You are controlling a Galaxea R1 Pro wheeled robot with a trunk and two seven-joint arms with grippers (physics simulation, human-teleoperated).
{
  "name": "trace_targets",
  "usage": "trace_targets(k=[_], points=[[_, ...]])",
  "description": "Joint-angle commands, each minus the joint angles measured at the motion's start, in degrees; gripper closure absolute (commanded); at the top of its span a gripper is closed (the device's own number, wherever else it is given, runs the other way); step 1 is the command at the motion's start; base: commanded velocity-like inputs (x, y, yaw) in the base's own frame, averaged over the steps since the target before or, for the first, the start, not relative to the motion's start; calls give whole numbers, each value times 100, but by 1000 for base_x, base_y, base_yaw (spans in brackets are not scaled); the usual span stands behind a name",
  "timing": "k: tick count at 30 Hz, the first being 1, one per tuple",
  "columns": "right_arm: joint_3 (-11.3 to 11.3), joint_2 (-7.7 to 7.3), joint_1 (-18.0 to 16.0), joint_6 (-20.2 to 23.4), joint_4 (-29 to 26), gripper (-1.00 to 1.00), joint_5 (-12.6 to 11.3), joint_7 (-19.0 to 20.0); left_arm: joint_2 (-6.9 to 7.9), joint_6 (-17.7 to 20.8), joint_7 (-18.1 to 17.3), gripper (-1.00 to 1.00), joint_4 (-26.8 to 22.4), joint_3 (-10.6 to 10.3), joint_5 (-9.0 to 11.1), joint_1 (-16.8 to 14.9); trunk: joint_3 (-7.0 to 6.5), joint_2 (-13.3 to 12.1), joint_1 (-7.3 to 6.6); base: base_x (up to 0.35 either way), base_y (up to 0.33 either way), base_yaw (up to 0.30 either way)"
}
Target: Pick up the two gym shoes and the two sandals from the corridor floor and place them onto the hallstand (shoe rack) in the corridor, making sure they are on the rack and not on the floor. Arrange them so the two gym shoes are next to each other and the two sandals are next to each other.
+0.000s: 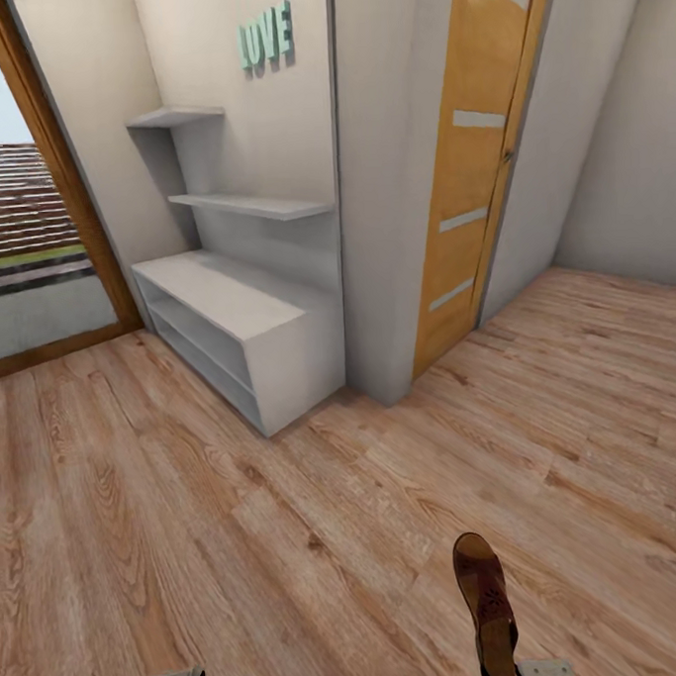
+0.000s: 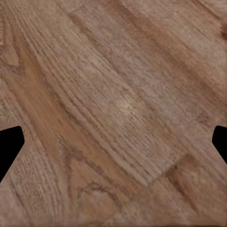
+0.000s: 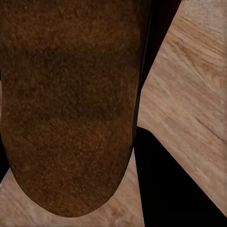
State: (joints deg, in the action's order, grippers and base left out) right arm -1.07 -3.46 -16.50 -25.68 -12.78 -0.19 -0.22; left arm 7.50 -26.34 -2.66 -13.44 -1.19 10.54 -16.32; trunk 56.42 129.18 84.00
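Observation:
One dark brown sandal (image 1: 484, 596) sticks up at the lower right of the head view, and my right gripper (image 1: 516, 674) is shut on it at the frame's bottom edge. In the right wrist view the sandal's brown sole (image 3: 66, 104) sits against a black finger (image 3: 165, 189). My left gripper (image 2: 113, 144) hangs open over bare corridor floor (image 2: 118, 94), its fingertips (image 2: 9, 146) far apart. The pale grey hallstand (image 1: 232, 304) stands ahead to the left against the wall, its bench top and shelves bare. The gym shoes and the other sandal are out of view.
A wall corner (image 1: 377, 227) juts out right of the hallstand, with an orange door (image 1: 474, 182) beyond it. A wood-framed glass door (image 1: 36, 245) is at the far left. Wood-plank floor (image 1: 190, 544) stretches between me and the hallstand.

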Motion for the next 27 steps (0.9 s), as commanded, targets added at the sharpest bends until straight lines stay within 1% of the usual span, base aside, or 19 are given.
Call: trace_targets(k=[1,6,8,9,11,14,18,27], points=[[-7,3,0,-16,3,100,-23,-1,-1,-15,-27,-100,5,-13,54,-4,9,2,-1,0,0,185],[-5,11,-1,-16,4,100,-24,-4,-2,-10,-11,-100,4,27,104,-3,31,2,-1,0,0,222],[3,17,0,-19,4,100,-20,-4,-2,-7,45,-100,2,33,118,-3,39,2,-1,0,0,243],[5,22,-1,-21,7,100,-17,-4,-2,-9,134,-100,1,36,123,-3,43,2,-1,0,0,245],[14,27,-2,-23,11,100,-11,-2,-13,-10,478,-100,0,31,123,-3,52,2,-1,0,0,246],[17,29,-1,-22,12,100,-9,2,-23,-15,615,-100,-8,-1,103,-3,65,2,-1,0,0,247],[19,29,-2,-22,12,100,-7,4,-47,-19,677,-100,-9,-38,75,-3,86,2,-1,0,0,246],[19,30,-2,-18,12,100,1,13,-54,-20,664,-100,-1,-48,64,-3,138,2,-1,0,0,233]])
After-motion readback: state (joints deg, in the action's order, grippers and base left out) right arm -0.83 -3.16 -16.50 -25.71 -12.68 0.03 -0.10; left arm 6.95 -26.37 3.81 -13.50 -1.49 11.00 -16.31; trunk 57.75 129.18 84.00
